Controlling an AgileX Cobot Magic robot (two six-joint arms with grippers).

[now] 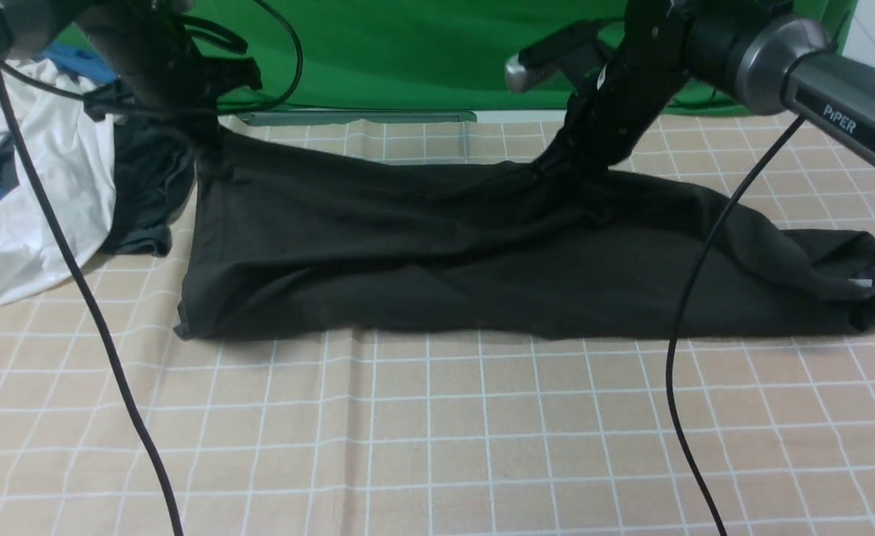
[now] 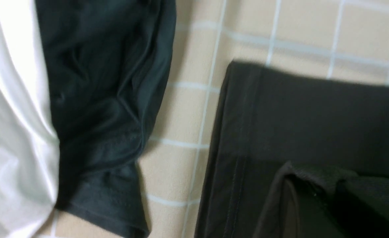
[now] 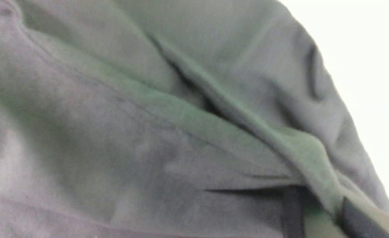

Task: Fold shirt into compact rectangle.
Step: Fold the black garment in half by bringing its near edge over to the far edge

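Note:
The black shirt [image 1: 445,268] lies stretched across the checked tablecloth as a long band, its neck label [image 1: 863,282] at the right end. My left gripper [image 1: 210,145] is shut on the shirt's far left corner and lifts it slightly. In the left wrist view a raised pinch of fabric sits in the left gripper [image 2: 313,198], above the flat hem of the shirt [image 2: 313,109]. My right gripper [image 1: 549,167] is at the far edge near the middle, where the cloth tents up into it. In the right wrist view the right gripper [image 3: 320,211] has a ridge of the shirt [image 3: 115,132] bunched between its dark fingers [image 3: 292,215].
A white garment [image 1: 43,193] and a smaller dark grey garment [image 1: 147,186] are heaped at the far left, close to the shirt's left edge. In the left wrist view the grey garment [image 2: 108,115] shows beside the hem. Black cables [image 1: 95,313] hang in front of both arms. A green backdrop [image 1: 408,45] stands behind.

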